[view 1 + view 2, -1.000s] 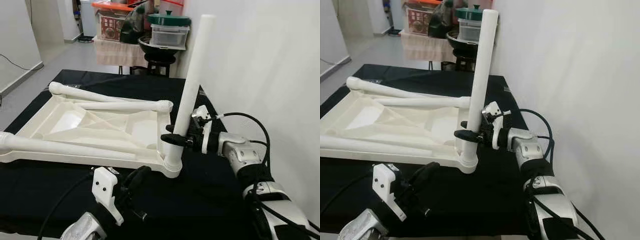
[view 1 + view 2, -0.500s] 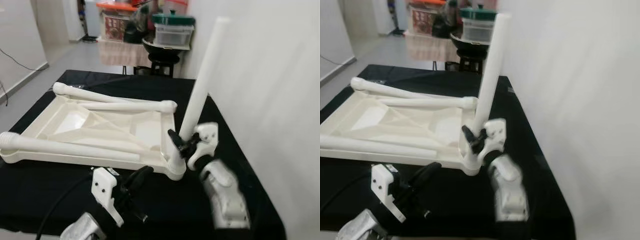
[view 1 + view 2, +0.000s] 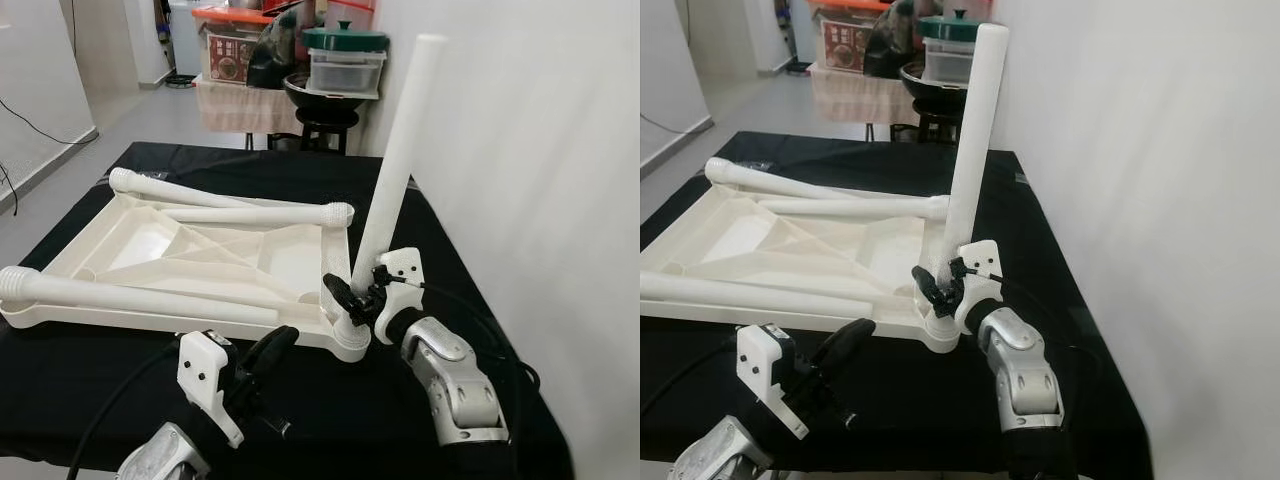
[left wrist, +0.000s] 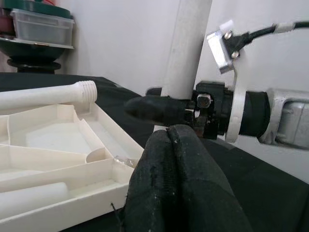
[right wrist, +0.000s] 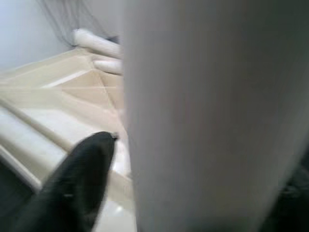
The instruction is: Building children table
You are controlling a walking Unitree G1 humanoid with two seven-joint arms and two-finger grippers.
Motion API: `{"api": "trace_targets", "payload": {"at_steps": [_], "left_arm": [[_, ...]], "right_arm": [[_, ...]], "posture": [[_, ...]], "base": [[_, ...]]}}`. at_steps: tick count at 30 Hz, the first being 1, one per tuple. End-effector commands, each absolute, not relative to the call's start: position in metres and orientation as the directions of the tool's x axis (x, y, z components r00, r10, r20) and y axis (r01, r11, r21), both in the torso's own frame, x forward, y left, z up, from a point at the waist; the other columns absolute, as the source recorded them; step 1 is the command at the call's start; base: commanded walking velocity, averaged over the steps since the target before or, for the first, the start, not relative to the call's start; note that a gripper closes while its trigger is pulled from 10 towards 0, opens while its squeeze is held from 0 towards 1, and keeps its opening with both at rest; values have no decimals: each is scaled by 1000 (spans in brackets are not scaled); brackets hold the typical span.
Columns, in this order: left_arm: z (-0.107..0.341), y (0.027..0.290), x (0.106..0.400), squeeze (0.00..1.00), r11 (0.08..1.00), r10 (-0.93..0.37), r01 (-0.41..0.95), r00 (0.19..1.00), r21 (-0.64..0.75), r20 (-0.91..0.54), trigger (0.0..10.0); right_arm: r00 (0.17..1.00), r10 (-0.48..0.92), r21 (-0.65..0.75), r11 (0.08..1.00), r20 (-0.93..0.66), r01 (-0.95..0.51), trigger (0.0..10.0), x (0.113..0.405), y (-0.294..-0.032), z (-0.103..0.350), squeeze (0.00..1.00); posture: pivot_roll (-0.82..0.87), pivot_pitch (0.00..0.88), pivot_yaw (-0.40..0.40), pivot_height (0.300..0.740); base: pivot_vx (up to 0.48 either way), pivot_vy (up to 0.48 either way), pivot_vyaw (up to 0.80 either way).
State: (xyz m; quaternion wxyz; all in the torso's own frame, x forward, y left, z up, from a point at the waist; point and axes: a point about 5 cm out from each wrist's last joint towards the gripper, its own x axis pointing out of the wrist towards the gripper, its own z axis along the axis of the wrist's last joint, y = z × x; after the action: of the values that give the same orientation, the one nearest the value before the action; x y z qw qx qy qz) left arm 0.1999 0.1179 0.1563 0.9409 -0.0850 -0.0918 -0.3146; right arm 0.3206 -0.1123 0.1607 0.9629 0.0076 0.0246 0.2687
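From my console: 1 inverted tabletop (image 3: 150, 260), stiff light plastic; left gripper (image 3: 262, 362), fingers pressed together, just before its front edge; at its front right corner, 1 upright leg (image 3: 392, 190), right gripper (image 3: 352, 300) open around its lower part, the best hold.

A lived-in home room is showing itself here: plain white walls (image 3: 540, 150) and a grey floor (image 3: 60, 190) are framing a black-draped table (image 3: 120, 400), while at the upper middle of the frame stacked storage boxes (image 3: 235, 40) and a green-lidded pot (image 3: 345, 40) are crowding a cloth-covered stand.
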Motion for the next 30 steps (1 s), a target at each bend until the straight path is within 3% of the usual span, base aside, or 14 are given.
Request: {"api": "trace_targets", "payload": {"at_steps": [1, 3, 4, 6, 11, 19, 20, 21, 30], "left_arm": [[154, 116, 201, 0, 783, -584, 613, 784, -108, 211, 10000], [154, 116, 202, 0, 782, -585, 613, 783, -108, 212, 10000], [154, 115, 202, 0, 782, -585, 614, 783, -108, 212, 10000], [154, 115, 202, 0, 782, -585, 614, 783, -108, 213, 10000], [155, 115, 200, 0, 782, -585, 614, 783, -110, 213, 10000], [155, 116, 199, 0, 781, -586, 614, 783, -111, 210, 10000], [155, 116, 198, 0, 781, -586, 615, 783, -112, 208, 10000], [156, 117, 197, 0, 780, -587, 615, 783, -113, 207, 10000], [157, 118, 198, 0, 780, -587, 616, 782, -113, 207, 10000]], "right_arm": [[823, 567, -8, 824, -28, -567, 10000, 328, -118, 168, 1000], [788, 613, -63, 786, -47, -615, 10000, 337, -129, 171, 1000], [733, 674, -123, 723, -90, -680, 10000, 346, -142, 172, 0], [706, 694, -153, 690, -141, -708, 10000, 356, -154, 172, 0], [521, 835, 7, 531, -179, -847, 10000, 361, -158, 172, 0], [492, 851, 21, 504, -181, -863, 10000, 367, -155, 180, 0], [491, 858, 75, 505, -148, -860, 3686, 369, -157, 183, 0], [464, 880, 130, 473, -96, -871, 0, 370, -160, 185, 0], [447, 892, 131, 451, -60, -883, 0, 372, -163, 186, 0]], "posture": [[26, 0, -107, 740], [33, 0, -111, 740], [49, 0, -127, 740], [56, 0, -132, 740], [72, 0, -130, 740], [77, 0, -127, 740], [88, 0, -130, 740], [82, 0, -122, 740], [75, 0, -117, 740]], "base": [[0, 0, 0], [0, 0, 0], [0, 0, 0], [0, 0, 0], [0, 0, 0], [0, 0, 0], [0, 0, 0], [0, 0, 0], [0, 0, 0]]}}
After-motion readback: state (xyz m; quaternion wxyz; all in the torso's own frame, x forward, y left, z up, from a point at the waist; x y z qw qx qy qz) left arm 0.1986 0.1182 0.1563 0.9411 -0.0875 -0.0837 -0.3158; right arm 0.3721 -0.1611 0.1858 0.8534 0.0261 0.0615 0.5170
